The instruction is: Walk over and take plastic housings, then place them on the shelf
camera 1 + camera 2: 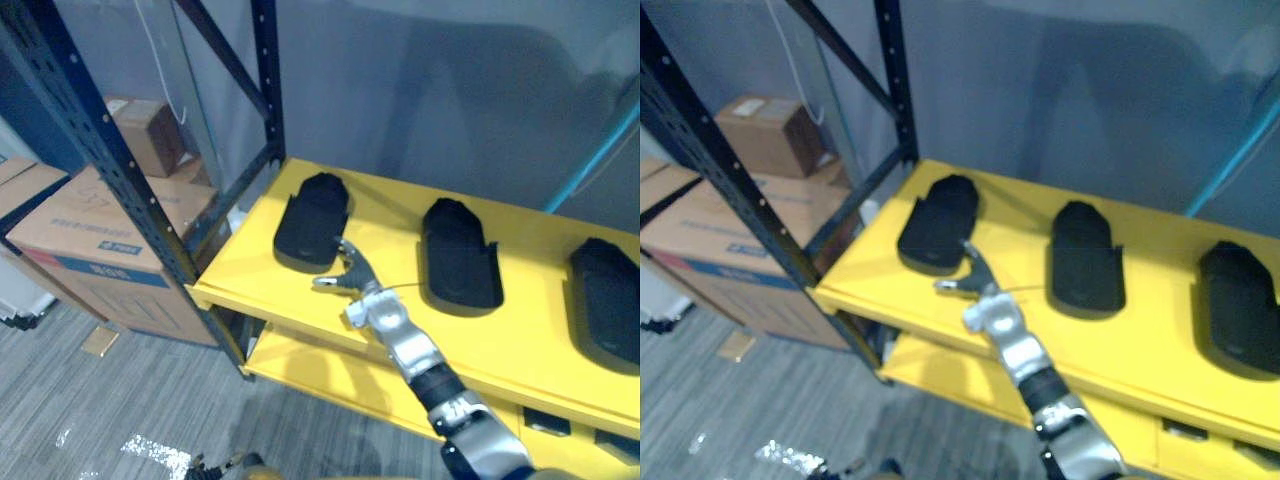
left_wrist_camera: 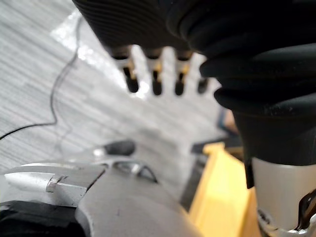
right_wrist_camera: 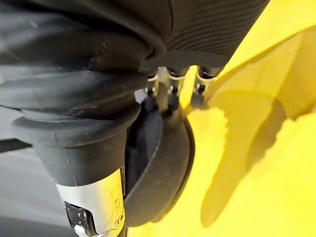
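my right hand (image 1: pixel 352 272) is open: its fingers (image 3: pixel 172 101) are nearly straight and close together, and the thumb sticks out to the side, away from them. it holds nothing. the dark fingertips sit at the near rim of the nearest housing (image 1: pixel 312 220), a black plastic shell lying flat on the yellow shelf (image 1: pixel 250 262). i cannot tell whether they press on the rim or are just short of it. the right arm reaches up and forward from the lower right, over the shelf's front edge, with the wrist roughly in line with the forearm.

a second housing (image 1: pixel 460 255) lies on the same shelf just to the hand's right, and a third housing (image 1: pixel 605 300) lies further right, well apart from it. to the hand's left, past the dark rack post (image 1: pixel 110 165), stand cardboard boxes (image 1: pixel 95 235).

my left hand (image 2: pixel 156 74) hangs open above the grey floor (image 2: pixel 44 64) with its fingers straight, holding nothing.
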Controlling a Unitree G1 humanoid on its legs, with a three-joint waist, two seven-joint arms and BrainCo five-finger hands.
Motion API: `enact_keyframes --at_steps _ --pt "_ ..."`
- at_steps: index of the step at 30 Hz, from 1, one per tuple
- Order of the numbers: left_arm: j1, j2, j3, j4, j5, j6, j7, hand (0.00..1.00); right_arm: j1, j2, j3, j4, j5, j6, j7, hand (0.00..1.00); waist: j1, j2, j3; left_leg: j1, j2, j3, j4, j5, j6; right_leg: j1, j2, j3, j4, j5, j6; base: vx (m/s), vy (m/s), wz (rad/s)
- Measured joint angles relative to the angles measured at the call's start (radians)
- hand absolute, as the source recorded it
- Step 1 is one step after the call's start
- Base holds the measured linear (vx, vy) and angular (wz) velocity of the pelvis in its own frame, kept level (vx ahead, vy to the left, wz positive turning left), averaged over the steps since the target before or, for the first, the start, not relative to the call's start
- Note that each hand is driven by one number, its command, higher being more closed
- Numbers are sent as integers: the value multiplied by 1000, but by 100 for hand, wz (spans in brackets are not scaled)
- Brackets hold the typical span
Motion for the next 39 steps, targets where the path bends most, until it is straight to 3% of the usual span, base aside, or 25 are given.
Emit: enact_keyframes --at_steps 5,7,9,13,15,19,24,28,35,39 --pt "2 0 -1 0 -1 -8 0 0 -1 -14 -17 -60 -126 -77 -188 0 0 -1 -1 -4 8 3 0 13 -1 -23 2 27 24 0 0 -9 2 -5" --pt "3 2 -4 0 -1 -12 0 0 -3 -22 -69 -158 -192 -157 -290 0 -2 -2 -4 -21 22 1 0 28 -1 -39 14 28 29 -1 -4 -57 -32 2" --pt "6 3 -7 1 -12 -13 1 0 -13 -41 -94 -229 -253 -203 -346 0 -9 -3 -4 -28 37 -1 0 41 -6 -44 30 28 29 -5 -13 -77 -57 5" --pt "19 4 -21 3 -29 -16 0 0 -16 -130 -166 -379 -298 -220 -395 0 -27 6 -14 -44 70 -6 0 59 -4 -56 56 28 28 -7 -17 -104 -52 2" --pt "24 4 -21 3 -29 -20 -1 0 1 -190 -228 -415 -294 -213 -394 0 -29 3 -18 -43 76 -6 0 58 -3 -56 61 30 22 -6 -17 -139 -15 -1" --pt "51 13 -19 3 -29 -22 -4 0 115 -285 -399 -482 -185 -173 -360 0 -48 -13 -32 -44 72 0 0 58 -3 -62 59 43 11 -2 -15 -65 18 -4" --pt "87 21 -17 3 -29 -42 -8 0 296 -298 -562 -460 -79 -141 -310 0 -74 -30 -44 -36 69 32 0 59 -1 -73 58 77 -11 21 -11 35 18 -20" --pt "93 21 -17 2 -29 -43 -9 0 328 -298 -609 -409 -32 -143 -280 0 -96 -30 -44 -36 70 37 0 61 1 -74 60 78 -13 24 -8 58 1 -6" --pt "93 19 -15 -17 -29 -42 -14 0 345 -287 -611 -346 14 -141 -186 0 -94 -26 -46 -35 51 45 0 51 5 -68 48 73 -22 30 1 52 13 0" --pt "93 7 11 -20 -29 -41 -14 0 363 -275 -609 -335 48 -118 -105 0 -92 -22 -44 -32 30 40 0 42 11 -58 29 61 -23 28 6 46 31 7"
